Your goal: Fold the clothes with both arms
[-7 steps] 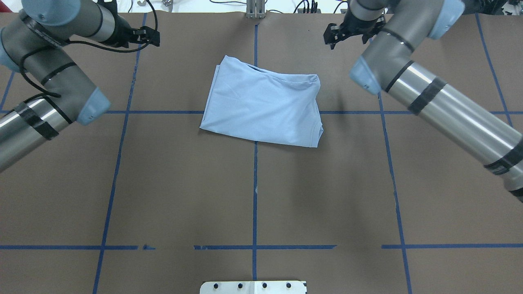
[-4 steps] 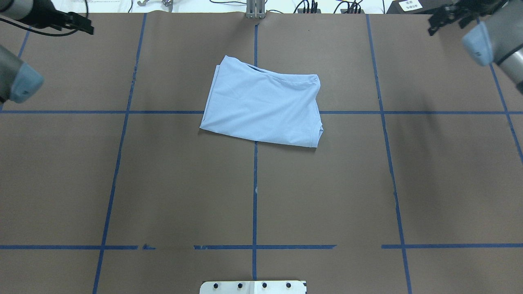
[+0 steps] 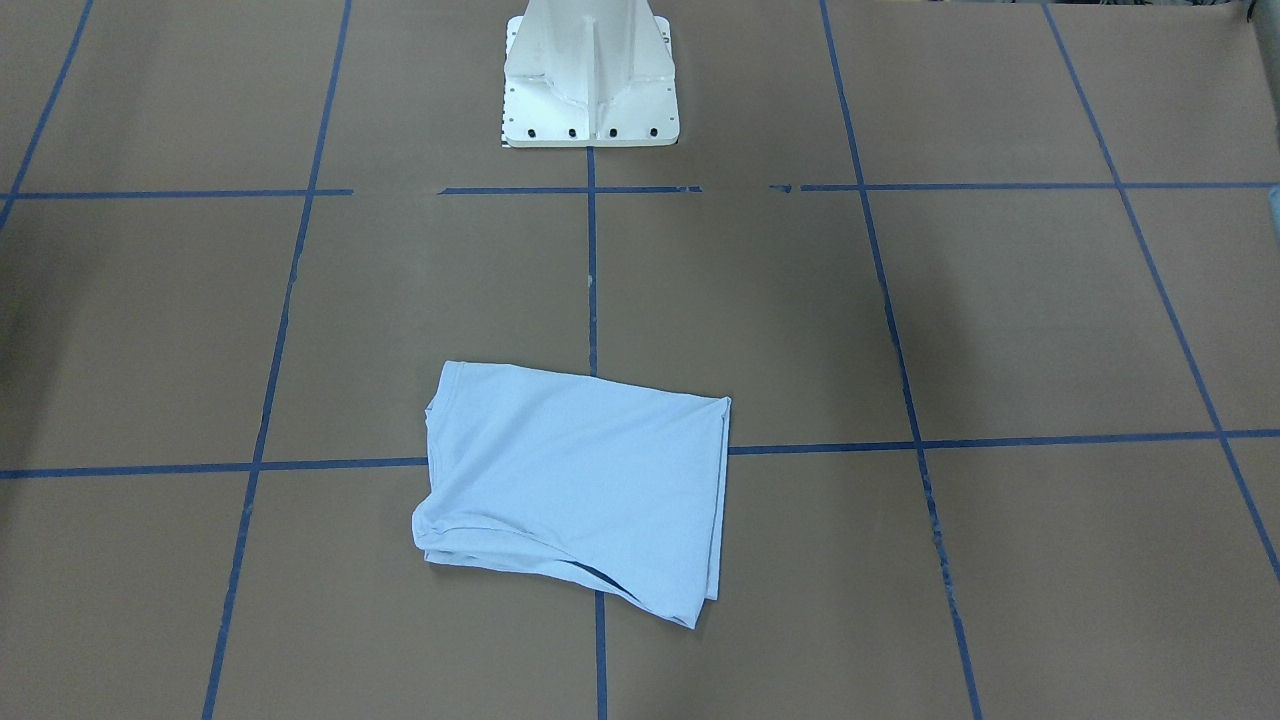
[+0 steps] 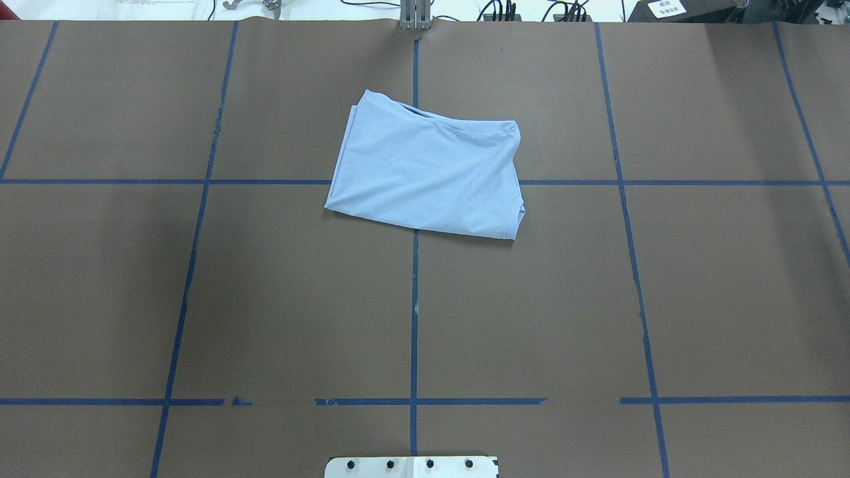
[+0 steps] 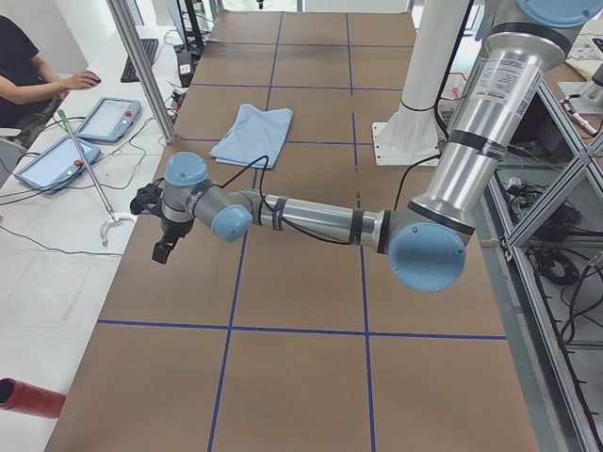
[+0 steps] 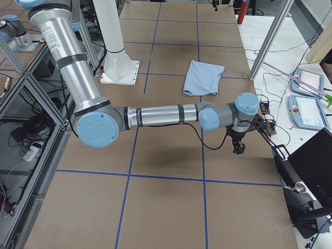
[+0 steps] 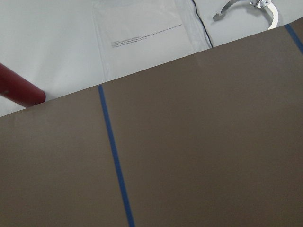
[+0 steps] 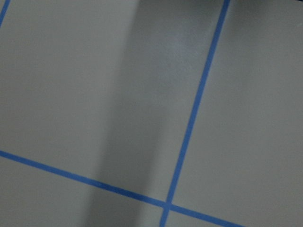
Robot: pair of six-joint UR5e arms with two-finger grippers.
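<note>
Blue shirt [image 4: 425, 176] lies folded at the overhead frame's upper centre; you cannot tell if left hand [image 5: 160, 247] or right hand [image 6: 239, 147] is open. Snagging one loose layer could undo it.

T-shirt [image 4: 425, 176]: soft matt knit cloth, lightly creased. Table cover [image 4: 265, 299]: smooth matt brown paper, gridded with faintly glossy blue tape [image 4: 414, 318]. The left arm [image 5: 320, 218] and right arm [image 6: 155, 115] are satin silver metal tubes with smooth pale blue plastic joint caps [image 5: 428, 257]; the pedestal [image 3: 590, 90] is white painted metal.
</note>
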